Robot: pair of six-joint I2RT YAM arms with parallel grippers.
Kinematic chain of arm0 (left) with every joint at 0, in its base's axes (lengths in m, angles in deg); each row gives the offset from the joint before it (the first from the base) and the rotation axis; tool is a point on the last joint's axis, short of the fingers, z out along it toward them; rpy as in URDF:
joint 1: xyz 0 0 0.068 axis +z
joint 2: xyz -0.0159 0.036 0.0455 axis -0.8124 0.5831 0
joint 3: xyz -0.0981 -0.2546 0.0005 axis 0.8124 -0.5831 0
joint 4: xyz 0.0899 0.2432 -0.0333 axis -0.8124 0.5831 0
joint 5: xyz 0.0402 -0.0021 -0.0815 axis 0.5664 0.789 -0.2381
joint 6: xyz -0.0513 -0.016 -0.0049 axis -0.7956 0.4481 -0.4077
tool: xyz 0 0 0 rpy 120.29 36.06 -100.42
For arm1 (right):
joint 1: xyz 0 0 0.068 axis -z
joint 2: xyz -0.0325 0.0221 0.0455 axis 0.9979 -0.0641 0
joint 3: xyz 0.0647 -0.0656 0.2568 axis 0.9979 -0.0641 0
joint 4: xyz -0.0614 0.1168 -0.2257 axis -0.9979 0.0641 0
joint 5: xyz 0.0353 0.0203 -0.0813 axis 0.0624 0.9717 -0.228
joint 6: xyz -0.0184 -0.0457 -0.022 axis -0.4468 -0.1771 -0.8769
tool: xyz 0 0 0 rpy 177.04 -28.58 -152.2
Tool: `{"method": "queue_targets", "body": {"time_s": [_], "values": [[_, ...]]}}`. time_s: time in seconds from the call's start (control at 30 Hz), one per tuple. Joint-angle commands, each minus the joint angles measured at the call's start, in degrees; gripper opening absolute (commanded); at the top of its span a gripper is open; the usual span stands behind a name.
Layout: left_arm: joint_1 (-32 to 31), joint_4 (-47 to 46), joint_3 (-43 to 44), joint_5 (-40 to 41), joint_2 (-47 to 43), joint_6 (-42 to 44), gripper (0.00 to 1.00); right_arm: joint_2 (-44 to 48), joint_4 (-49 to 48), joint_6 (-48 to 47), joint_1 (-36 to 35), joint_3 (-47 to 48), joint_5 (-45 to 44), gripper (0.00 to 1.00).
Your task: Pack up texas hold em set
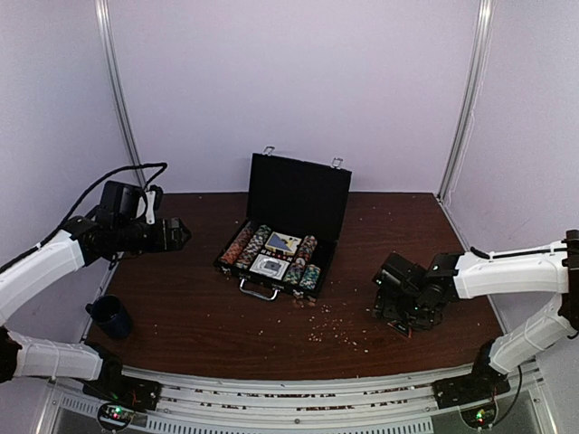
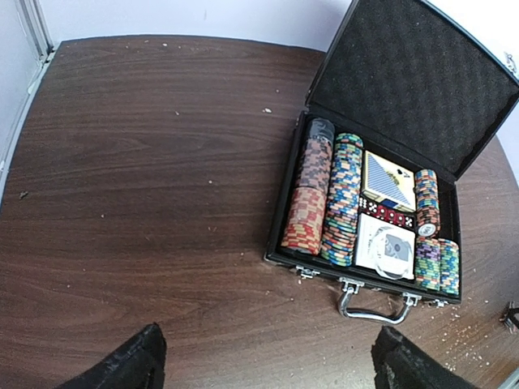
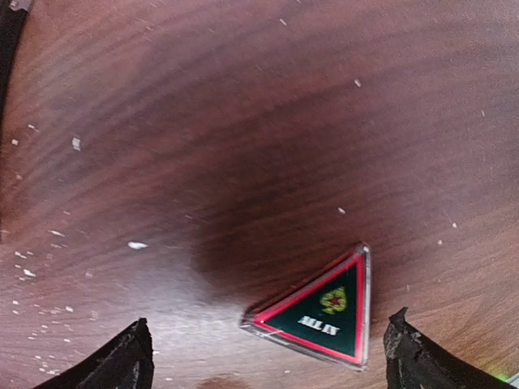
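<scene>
Triangle marker (image 3: 324, 312) hidden under right gripper (image 3: 269, 322) from above; fingers spread wide, straddling it, no contact. Left gripper (image 2: 269, 332) spread wide, empty. Open case (image 2: 389, 73): chips (image 2: 340, 194), cards (image 2: 388, 180), dice (image 2: 389, 215).

Pale lilac walls (image 1: 298, 81) are rising well beyond the left claw (image 1: 184, 234) and right claw (image 1: 405, 321), closing in the dark wooden counter (image 1: 199, 316). Silver posts (image 1: 118, 90) are standing in the far corners. Crumbs (image 1: 339, 330) are lying near the right claw.

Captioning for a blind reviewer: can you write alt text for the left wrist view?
An open black case on a dark wooden table holds rows of multicoloured poker chips, a card deck and red dice, its silver handle nearest the camera. The left hand is open and empty.
</scene>
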Motion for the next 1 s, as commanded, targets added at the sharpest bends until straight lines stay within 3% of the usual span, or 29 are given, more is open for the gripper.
{"method": "queue_targets", "body": {"time_s": [0.0,0.97], "values": [[0.13,-3.17,-0.52,-1.12,-0.81,-0.57,0.91,2.32,-2.31,3.01,0.93,-4.12,1.26,0.98],[0.08,-3.97,-0.36,-1.57,-0.17,-0.58,0.91,-1.19,-6.55,4.46,3.02,-7.92,4.30,0.81]]}}
